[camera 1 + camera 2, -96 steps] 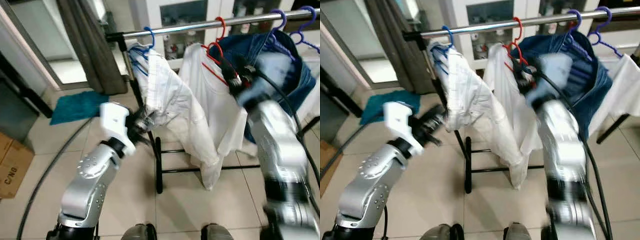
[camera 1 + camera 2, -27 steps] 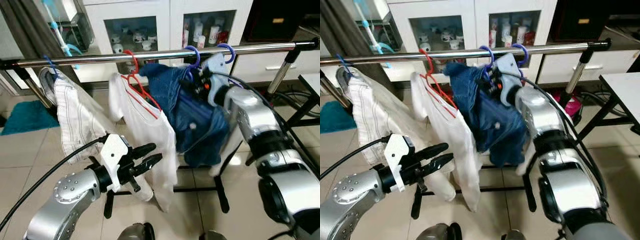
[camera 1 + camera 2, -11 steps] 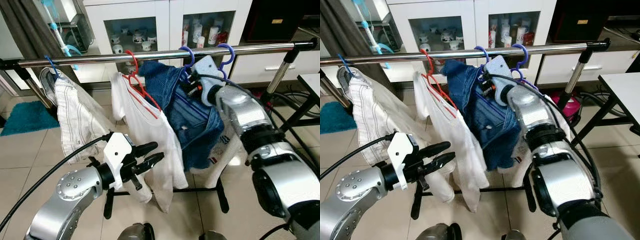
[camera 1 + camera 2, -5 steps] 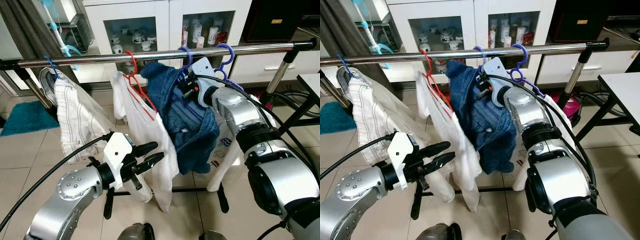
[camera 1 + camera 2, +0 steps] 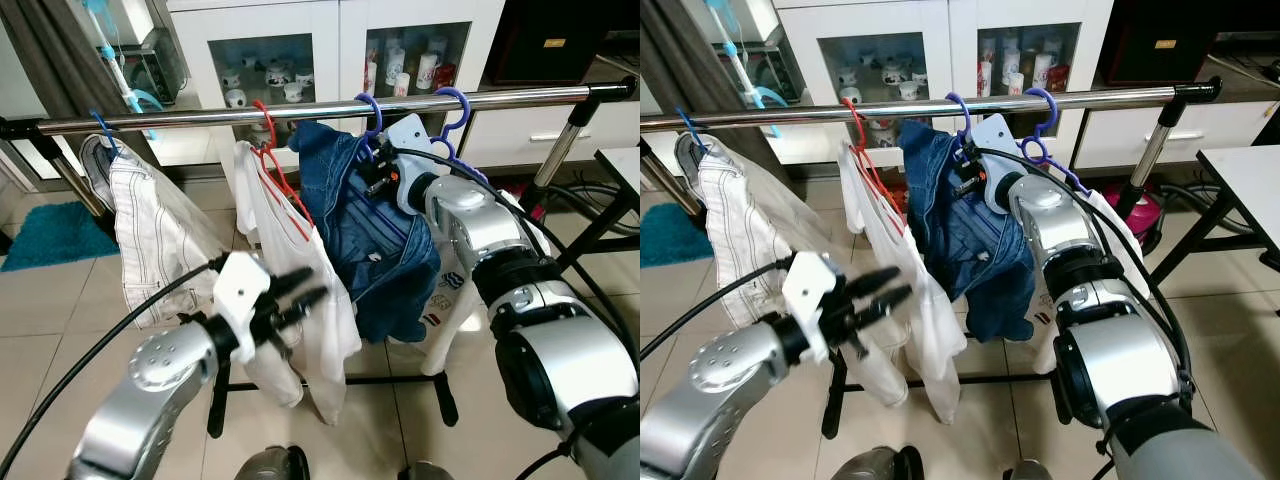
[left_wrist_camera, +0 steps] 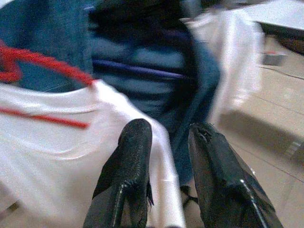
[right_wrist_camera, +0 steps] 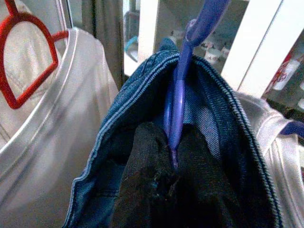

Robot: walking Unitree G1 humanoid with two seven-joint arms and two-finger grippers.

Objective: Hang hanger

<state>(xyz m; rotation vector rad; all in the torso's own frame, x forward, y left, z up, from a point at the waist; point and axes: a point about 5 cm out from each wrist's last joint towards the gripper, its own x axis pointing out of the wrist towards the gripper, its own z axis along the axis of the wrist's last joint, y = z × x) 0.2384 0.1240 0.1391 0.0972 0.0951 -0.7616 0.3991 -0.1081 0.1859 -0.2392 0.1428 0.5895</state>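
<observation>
Right wrist view | right gripper [image 7: 172, 142] clamped on purple hanger [image 7: 178, 90] | left gripper [image 6: 166, 137] parted, empty

The purple hanger [image 7: 176, 102], draped in blue denim, hooks over the steel rail [image 5: 300, 110], pinched below by closed jaws.

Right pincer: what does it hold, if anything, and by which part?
The right pincer is shut on the purple hanger, gripping its neck just below the hook, inside the collar of the denim garment.
</observation>
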